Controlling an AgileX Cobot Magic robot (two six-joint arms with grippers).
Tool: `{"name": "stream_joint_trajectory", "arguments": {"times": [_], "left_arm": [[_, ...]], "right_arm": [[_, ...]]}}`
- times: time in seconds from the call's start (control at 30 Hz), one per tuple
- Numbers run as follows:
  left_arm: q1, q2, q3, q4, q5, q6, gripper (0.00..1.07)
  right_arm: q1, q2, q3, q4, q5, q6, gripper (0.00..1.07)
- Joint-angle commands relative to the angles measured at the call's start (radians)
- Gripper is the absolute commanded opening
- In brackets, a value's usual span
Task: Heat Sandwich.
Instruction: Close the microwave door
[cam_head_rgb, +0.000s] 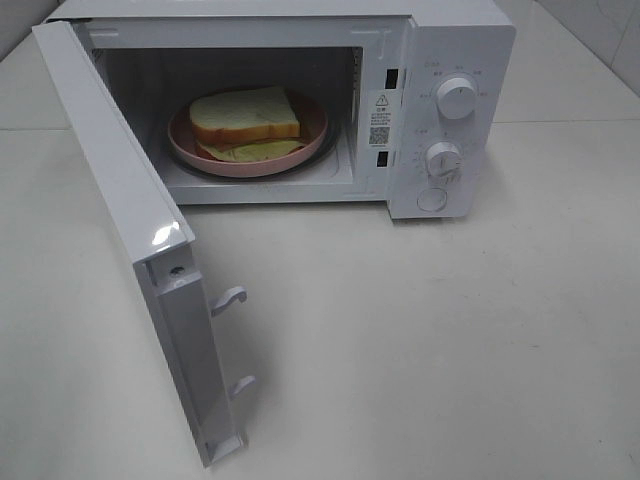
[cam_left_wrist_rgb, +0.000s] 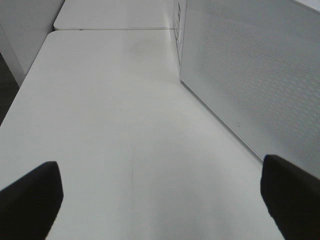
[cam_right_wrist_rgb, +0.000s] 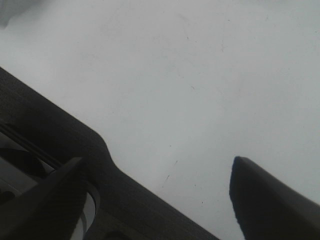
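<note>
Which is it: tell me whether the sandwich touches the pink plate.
Touching. The high view shows the sandwich resting on the pink plate, its bottom layer flat against it, no gap.

White table (cam_head_rgb: 450, 350), a white microwave (cam_head_rgb: 470, 40) with open door (cam_head_rgb: 120, 200) directly on it.

The microwave (cam_head_rgb: 455, 40) stands at the back of the table (cam_head_rgb: 430, 340), its door (cam_head_rgb: 110, 190) swung open to the left and reaching forward toward the near edge. Inside it the sandwich (cam_head_rgb: 245, 115) lies on a plate (cam_head_rgb: 185, 145), with two knobs (cam_head_rgb: 457, 98) stacked on the panel right of the opening. The left gripper (cam_left_wrist_rgb: 160, 200) hangs over the table just beside the door's outer face.
</note>
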Motion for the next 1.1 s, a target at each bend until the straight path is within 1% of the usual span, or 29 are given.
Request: {"name": "stream_joint_trajectory", "arguments": {"times": [0.03, 0.07, 0.13, 0.17, 0.2, 0.23, 0.27, 0.3, 0.33, 0.37, 0.4, 0.47, 0.53, 0.57, 0.7, 0.73, 1.0, 1.07, 1.1], "left_arm": [[-0.003, -0.029, 0.002, -0.008, -0.003, -0.002, 1.01], [-0.003, -0.029, 0.002, -0.008, -0.003, -0.002, 1.01], [-0.003, -0.029, 0.002, -0.008, -0.003, -0.002, 1.01], [-0.003, -0.029, 0.002, -0.008, -0.003, -0.002, 1.01], [-0.003, -0.029, 0.002, -0.008, -0.003, -0.002, 1.01], [-0.003, -0.029, 0.002, -0.008, -0.003, -0.002, 1.01], [-0.003, -0.029, 0.002, -0.008, -0.003, -0.002, 1.01], [-0.003, -0.029, 0.002, -0.008, -0.003, -0.002, 1.01], [-0.003, -0.029, 0.002, -0.008, -0.003, -0.002, 1.01], [-0.003, -0.029, 0.002, -0.008, -0.003, -0.002, 1.01], [-0.003, -0.029, 0.002, -0.008, -0.003, -0.002, 1.01], [-0.003, -0.029, 0.002, -0.008, -0.003, -0.002, 1.01], [-0.003, -0.029, 0.002, -0.008, -0.003, -0.002, 1.01], [-0.003, -0.029, 0.002, -0.008, -0.003, -0.002, 1.01], [-0.003, -0.029, 0.002, -0.008, -0.003, -0.002, 1.01], [-0.003, -0.029, 0.002, -0.008, -0.003, -0.002, 1.01], [-0.003, -0.029, 0.002, -0.008, -0.003, -0.002, 1.01], [-0.003, -0.029, 0.002, -0.008, -0.003, -0.002, 1.01], [-0.003, -0.029, 0.002, -0.008, -0.003, -0.002, 1.01]], "right_arm": [[0.000, -0.058, 0.016, 0.003, 0.023, 0.012, 0.76], [-0.007, -0.076, 0.026, 0.003, 0.023, 0.012, 0.76], [-0.072, -0.119, 0.067, 0.014, 0.024, 0.018, 0.76], [-0.072, -0.119, 0.067, 0.014, 0.024, 0.018, 0.76], [-0.096, -0.132, 0.079, 0.014, 0.024, 0.018, 0.76], [-0.128, -0.149, 0.093, 0.014, 0.023, 0.018, 0.76], [-0.181, -0.183, 0.115, 0.007, 0.020, 0.015, 0.76], [-0.207, -0.200, 0.128, 0.003, 0.014, 0.014, 0.76], [-0.230, -0.214, 0.137, 0.002, 0.010, 0.013, 0.76], [-0.230, -0.214, 0.137, 0.002, 0.010, 0.013, 0.76], [-0.268, -0.251, 0.159, 0.002, 0.000, 0.007, 0.76], [-0.301, -0.285, 0.180, 0.002, -0.008, 0.007, 0.76], [-0.314, -0.301, 0.189, 0.002, -0.012, 0.007, 0.76], [-0.346, -0.343, 0.210, 0.002, -0.022, 0.003, 0.76], [-0.386, -0.403, 0.246, 0.002, -0.044, -0.020, 0.76], [-0.411, -0.445, 0.270, 0.003, -0.057, -0.028, 0.76], [-0.479, -0.575, 0.279, 0.006, -0.118, -0.043, 0.76], [-0.510, -0.637, 0.308, 0.013, -0.175, -0.041, 0.76], [-0.523, -0.657, 0.309, 0.021, -0.173, -0.050, 0.76]]}}
